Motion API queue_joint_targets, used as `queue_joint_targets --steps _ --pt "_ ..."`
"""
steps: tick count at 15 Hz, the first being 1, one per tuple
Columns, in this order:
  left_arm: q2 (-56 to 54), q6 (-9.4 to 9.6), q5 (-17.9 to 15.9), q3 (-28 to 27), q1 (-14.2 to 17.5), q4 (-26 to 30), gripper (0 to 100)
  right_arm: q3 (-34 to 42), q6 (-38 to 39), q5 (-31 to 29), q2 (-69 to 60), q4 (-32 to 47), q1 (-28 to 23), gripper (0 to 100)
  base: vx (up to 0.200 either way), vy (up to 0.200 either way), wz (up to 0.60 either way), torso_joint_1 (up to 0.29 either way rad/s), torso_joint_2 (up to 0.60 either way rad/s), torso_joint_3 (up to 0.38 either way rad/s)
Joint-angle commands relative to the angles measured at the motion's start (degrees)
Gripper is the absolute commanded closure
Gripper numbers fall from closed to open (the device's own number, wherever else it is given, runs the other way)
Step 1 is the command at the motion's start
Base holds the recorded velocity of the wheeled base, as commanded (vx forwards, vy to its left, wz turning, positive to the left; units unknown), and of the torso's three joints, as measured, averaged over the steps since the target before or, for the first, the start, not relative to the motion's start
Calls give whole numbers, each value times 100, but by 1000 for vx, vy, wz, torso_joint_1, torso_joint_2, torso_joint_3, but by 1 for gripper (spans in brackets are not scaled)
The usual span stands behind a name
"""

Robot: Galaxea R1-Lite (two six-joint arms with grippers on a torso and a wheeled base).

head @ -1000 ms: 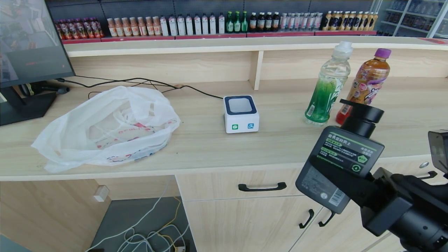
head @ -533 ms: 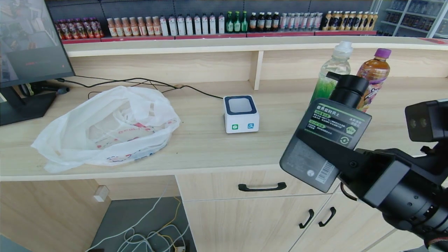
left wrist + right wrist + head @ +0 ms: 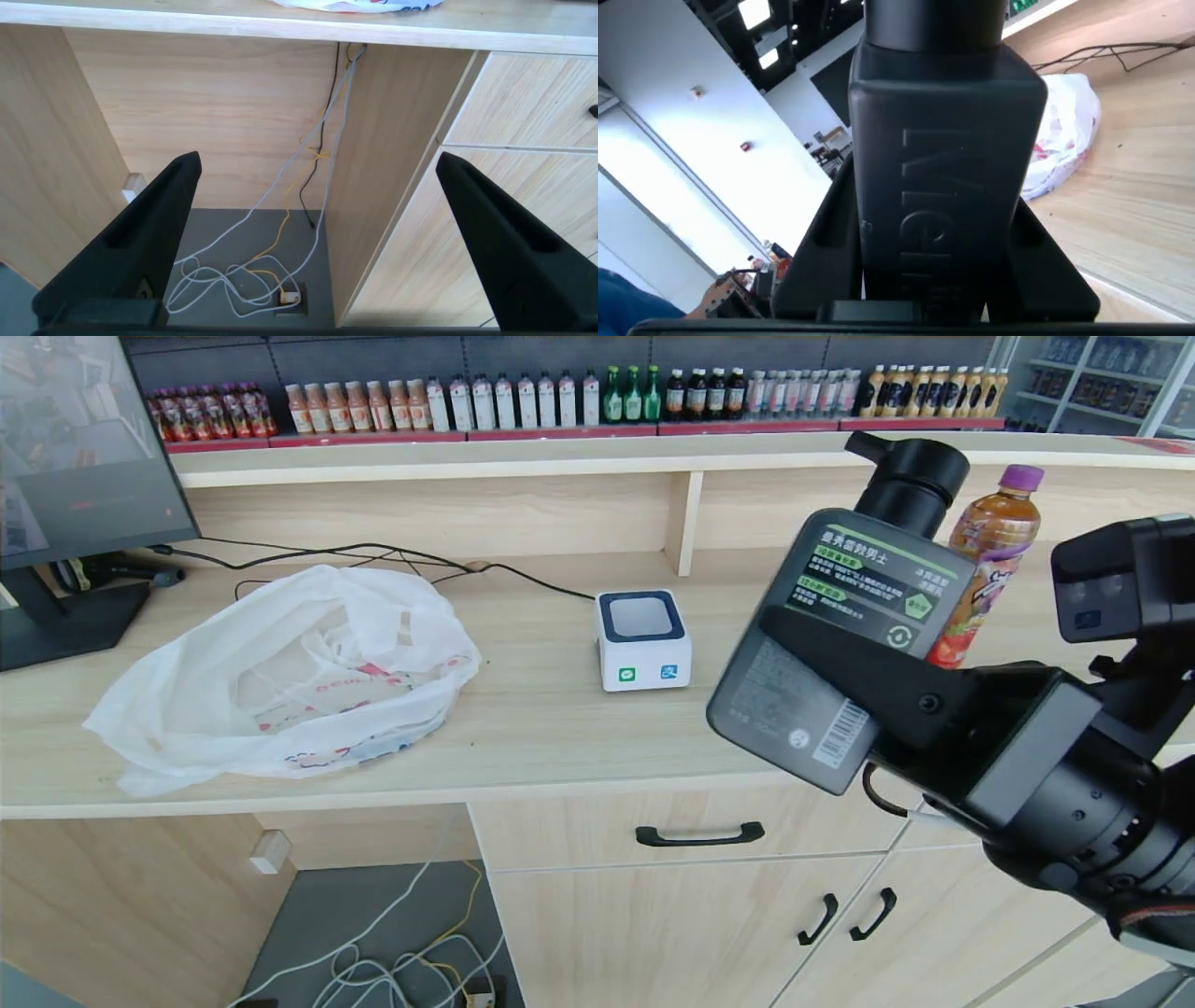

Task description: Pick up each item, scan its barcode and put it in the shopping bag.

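Dark grey pump bottle (image 3: 868, 581) tilts aloft at right, barcode showing; purple-capped tea bottle (image 3: 990, 541) stands behind; white shopping bag (image 3: 280, 681) lies open, left.

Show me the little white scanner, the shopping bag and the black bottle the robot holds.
scanner (image 3: 643, 616), head view, on its top window.
shopping bag (image 3: 280, 681), head view, middle of the crumpled plastic.
black bottle (image 3: 873, 581), head view, on its back label.

Label on dark pump bottle (image 3: 868, 581): green and white blocks of small characters, with a white barcode (image 3: 838, 735) near the base corner. Raised lettering (image 3: 945, 217) on its other face, partly covered. Front of scanner (image 3: 644, 639) has one green and one blue square icon; print on shopping bag (image 3: 280, 681) is red and blue, illegible.
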Motion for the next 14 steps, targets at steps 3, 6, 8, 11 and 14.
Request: queue_joint_targets --steps 3,6,8,11,14 --pt "1 -1 1 0 -4 0 0 -299 14 423 103 -193 315 100 0 0 0 0 0 0" --pt "1 -1 1 0 -4 0 0 -448 5 792 94 -211 315 100 0 0 0 0 0 0" --pt "1 -1 1 0 -4 0 0 -483 14 880 94 -228 315 100 0 0 0 0 0 0" --pt "1 -1 1 0 -4 0 0 -624 23 941 103 -237 315 100 0 0 0 0 0 0" --pt "1 -1 1 0 -4 0 0 -633 14 1170 50 -237 306 100 0 0 0 0 0 0"
